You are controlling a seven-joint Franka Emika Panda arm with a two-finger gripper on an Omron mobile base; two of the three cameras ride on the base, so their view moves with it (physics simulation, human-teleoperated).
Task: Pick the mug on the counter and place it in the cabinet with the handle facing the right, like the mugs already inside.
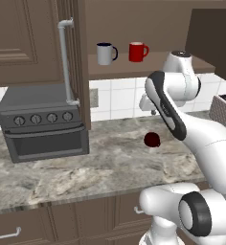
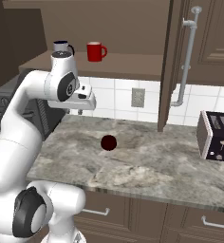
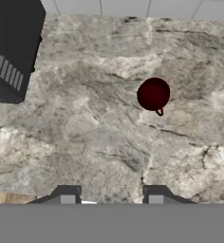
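gripper [image 3: 111, 192] is hanging high above the counter [image 3: 85, 133], fingers apart, holding nothing. the mug [image 3: 153, 93] is sitting upright on the counter ahead of the gripper, its handle [image 3: 159, 112] pointing back toward the counter's front edge. red mug [image 1: 137, 51] and grey mug [image 1: 105, 53] are standing on the cabinet [image 1: 148, 64] shelf above it.

My target, the small squat maroon mug [image 3: 153, 94], stands upright near the middle of the marbled counter [image 1: 86, 167], well clear of every edge, its little loop handle [image 3: 159, 112] turned toward the counter's front edge.
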